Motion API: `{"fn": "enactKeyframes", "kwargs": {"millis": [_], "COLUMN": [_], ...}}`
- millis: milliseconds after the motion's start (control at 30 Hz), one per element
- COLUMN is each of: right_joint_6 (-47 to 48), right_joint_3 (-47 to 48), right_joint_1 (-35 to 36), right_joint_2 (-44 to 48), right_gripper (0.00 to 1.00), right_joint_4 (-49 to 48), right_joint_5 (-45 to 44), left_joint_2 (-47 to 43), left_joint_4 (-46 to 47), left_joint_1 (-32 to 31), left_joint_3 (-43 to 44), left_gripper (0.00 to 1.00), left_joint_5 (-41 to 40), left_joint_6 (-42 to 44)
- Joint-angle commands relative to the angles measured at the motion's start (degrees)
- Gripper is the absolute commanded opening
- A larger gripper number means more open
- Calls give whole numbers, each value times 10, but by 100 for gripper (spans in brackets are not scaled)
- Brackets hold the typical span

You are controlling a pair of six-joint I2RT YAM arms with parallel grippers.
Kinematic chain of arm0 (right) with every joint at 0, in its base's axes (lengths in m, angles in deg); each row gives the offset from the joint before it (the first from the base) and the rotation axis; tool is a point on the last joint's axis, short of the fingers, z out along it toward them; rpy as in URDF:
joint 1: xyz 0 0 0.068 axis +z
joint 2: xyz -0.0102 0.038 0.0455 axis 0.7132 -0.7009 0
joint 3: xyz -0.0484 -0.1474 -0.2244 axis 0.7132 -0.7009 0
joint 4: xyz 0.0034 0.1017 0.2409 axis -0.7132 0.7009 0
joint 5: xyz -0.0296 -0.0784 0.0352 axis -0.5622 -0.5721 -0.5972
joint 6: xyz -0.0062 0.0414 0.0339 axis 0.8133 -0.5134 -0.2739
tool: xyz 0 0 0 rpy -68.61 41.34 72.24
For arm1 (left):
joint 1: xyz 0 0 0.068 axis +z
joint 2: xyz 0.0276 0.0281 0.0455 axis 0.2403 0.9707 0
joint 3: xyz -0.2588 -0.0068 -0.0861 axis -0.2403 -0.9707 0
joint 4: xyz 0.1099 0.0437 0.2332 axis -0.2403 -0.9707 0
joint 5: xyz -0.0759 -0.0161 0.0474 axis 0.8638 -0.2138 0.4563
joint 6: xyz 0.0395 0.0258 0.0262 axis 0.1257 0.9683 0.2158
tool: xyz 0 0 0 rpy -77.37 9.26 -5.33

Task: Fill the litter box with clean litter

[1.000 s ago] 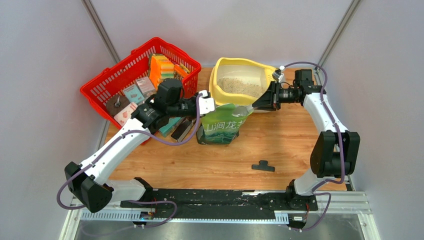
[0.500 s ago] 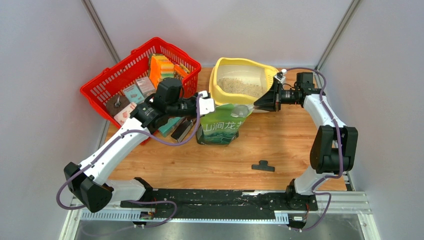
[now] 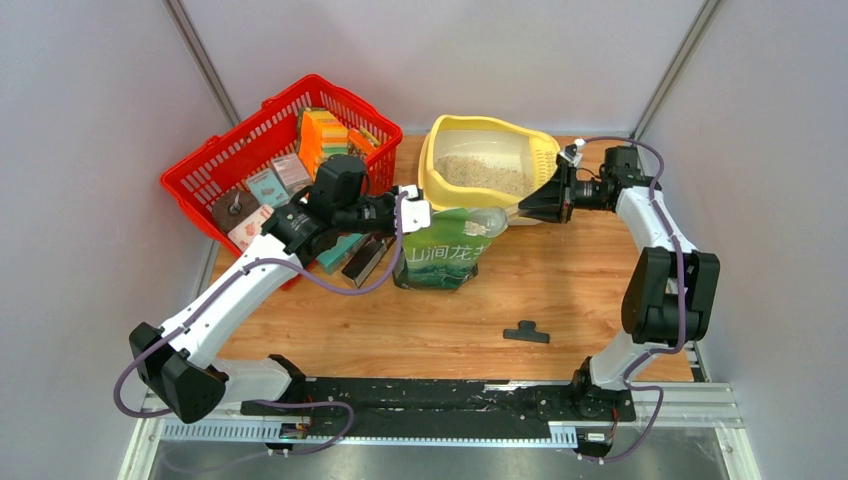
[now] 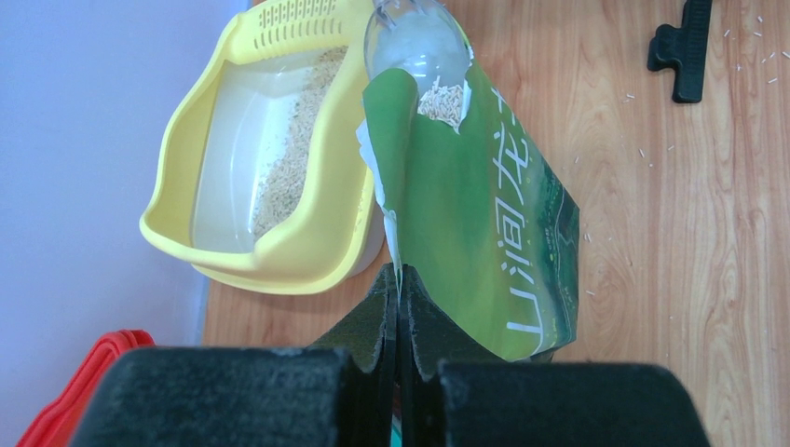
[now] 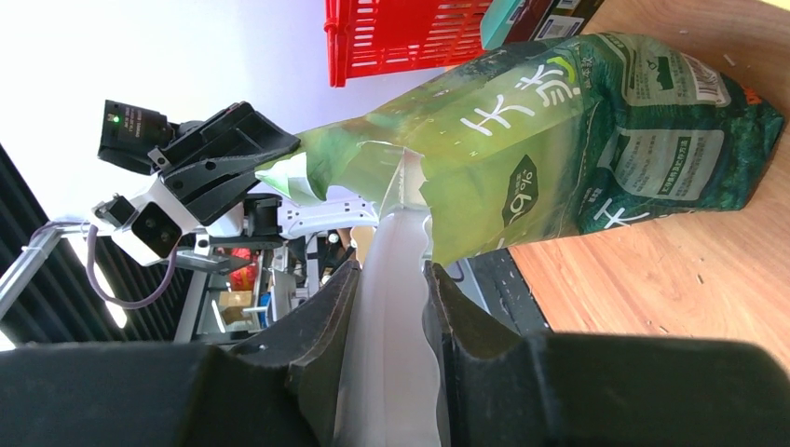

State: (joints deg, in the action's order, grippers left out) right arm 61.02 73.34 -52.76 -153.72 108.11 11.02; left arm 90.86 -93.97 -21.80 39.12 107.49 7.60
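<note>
Pinching the bag (image 4: pixel 475 233) at its top edge, the left gripper (image 4: pixel 399 279) has its fingers together on it. The right gripper (image 5: pixel 389 275) clamps the scoop (image 4: pixel 415 47) handle. The box (image 3: pixel 432 175), just behind the bag, holds litter (image 3: pixel 485 172).

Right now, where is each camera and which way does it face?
Top external: above and behind, looking down at the table; both arms show.
Left wrist: along the left gripper, shut on the green bag, toward the litter box.
Right wrist: along the right gripper, holding the scoop, toward the bag.
Both wrist views share bag and scoop.
</note>
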Motion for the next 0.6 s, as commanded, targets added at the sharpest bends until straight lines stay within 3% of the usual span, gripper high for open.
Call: {"fn": "enactKeyframes", "kwargs": {"millis": [0, 233, 400, 567], "right_joint_6": [36, 63, 230, 242], "right_joint_3": [18, 3, 47, 56], "right_joint_1": [-39, -59, -65, -73], "right_joint_2": [5, 8, -8, 4], "right_gripper": [0, 0, 0, 0], "right_joint_4": [32, 54, 222, 240], "right_joint_5": [16, 32, 35, 19], "left_joint_2": [-19, -26, -20, -16], "left_joint_4": [43, 53, 50, 52], "left_joint_1": [7, 8, 7, 7], "left_joint_3": [32, 19, 24, 25], "left_gripper": [0, 0, 0, 0], "left_joint_5": [-23, -23, -30, -34], "left_joint_6": [6, -8, 0, -2]}}
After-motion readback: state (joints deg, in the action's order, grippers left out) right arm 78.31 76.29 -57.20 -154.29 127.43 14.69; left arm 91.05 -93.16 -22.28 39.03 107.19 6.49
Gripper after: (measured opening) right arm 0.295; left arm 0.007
